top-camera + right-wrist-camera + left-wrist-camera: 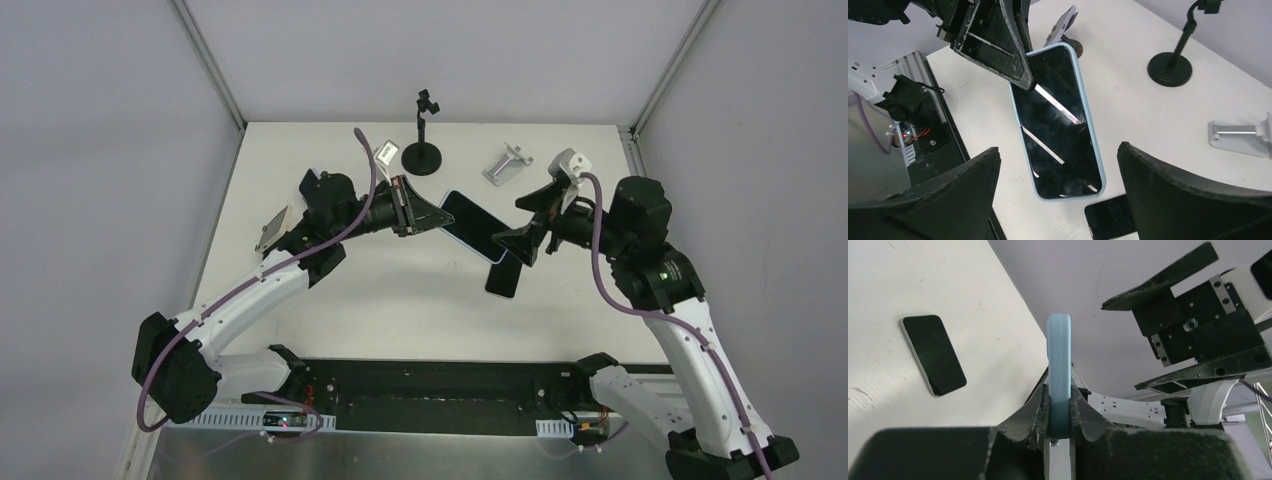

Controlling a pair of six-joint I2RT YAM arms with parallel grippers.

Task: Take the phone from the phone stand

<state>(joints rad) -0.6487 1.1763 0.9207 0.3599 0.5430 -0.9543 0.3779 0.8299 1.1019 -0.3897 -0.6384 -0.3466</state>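
Phone (473, 226) in a light-blue case is held above the table (400, 300), pinched at its left end by the left gripper (430, 215), whose fingers clamp its two faces. In the top view its long axis slants from upper left to lower right. The free end points at the right gripper (527, 222), which is spread wide and apart from it. A dark second phone (505, 279) lies flat beneath.

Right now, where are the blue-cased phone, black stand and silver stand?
blue-cased phone (1058, 125): right wrist view, middle of its screen.
black stand (1169, 70): right wrist view, its round base.
silver stand (1235, 136): right wrist view, its flat plate.
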